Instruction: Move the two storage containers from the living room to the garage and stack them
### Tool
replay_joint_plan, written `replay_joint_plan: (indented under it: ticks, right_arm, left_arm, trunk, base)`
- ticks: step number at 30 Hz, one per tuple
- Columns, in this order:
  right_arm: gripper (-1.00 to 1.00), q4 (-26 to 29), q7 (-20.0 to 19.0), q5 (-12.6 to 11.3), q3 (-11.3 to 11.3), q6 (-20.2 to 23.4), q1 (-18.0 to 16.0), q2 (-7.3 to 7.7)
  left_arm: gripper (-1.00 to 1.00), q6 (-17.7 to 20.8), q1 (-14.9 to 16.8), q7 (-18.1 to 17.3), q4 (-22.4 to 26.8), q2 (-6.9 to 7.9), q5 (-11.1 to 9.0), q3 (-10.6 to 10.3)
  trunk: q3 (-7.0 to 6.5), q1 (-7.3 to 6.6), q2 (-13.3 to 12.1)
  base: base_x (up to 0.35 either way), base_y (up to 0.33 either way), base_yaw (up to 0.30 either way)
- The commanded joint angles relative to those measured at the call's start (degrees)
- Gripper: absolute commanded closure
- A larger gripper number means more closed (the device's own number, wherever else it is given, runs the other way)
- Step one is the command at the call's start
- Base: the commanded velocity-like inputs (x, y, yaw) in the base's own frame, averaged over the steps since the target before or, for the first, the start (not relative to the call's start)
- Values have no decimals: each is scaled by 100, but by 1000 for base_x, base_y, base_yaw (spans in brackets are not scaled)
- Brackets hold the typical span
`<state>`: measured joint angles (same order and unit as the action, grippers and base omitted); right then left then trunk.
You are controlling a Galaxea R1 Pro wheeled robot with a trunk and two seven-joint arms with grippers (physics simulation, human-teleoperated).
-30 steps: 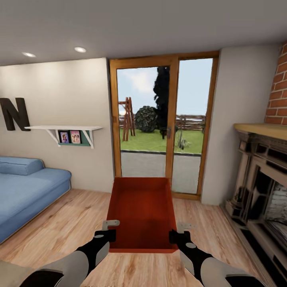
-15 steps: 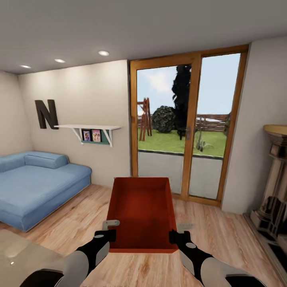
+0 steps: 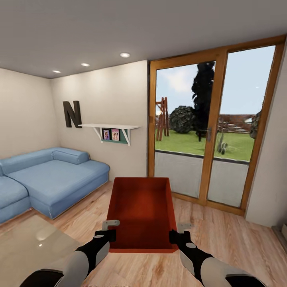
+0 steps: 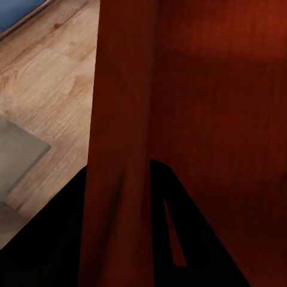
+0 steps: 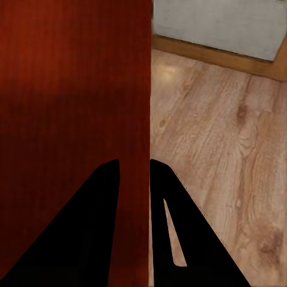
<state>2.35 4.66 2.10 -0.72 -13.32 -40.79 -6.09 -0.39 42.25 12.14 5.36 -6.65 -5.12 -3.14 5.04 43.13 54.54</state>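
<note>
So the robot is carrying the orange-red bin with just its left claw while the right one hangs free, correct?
Not quite: both claws carry the orange-red bin. The right wrist view shows the right claw clamped over its wall, just as the left claw is.

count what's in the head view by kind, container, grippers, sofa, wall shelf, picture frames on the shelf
storage container: 1
grippers: 2, left gripper and right gripper, each clamped on a side wall of the container
blue sofa: 1
white wall shelf: 1
picture frames on the shelf: 2, and
total: 7
</note>
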Motion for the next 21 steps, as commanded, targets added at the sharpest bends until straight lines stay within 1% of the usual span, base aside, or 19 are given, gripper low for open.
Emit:
replay_joint_plan:
  ticks: [1, 21]
  right_arm:
    - [100, 11, 17, 88, -34, -275, -8, 12]
    - [100, 11, 17, 88, -34, -276, -8, 12]
  left_arm:
    - [100, 3, 3, 34, -18, 58, -130, 15]
    - [100, 3, 3, 34, -18, 58, -130, 15]
  trunk:
    - [9, 1, 7]
    - [9, 1, 7]
  base:
    - [0, 0, 300]
    - [0, 0, 300]
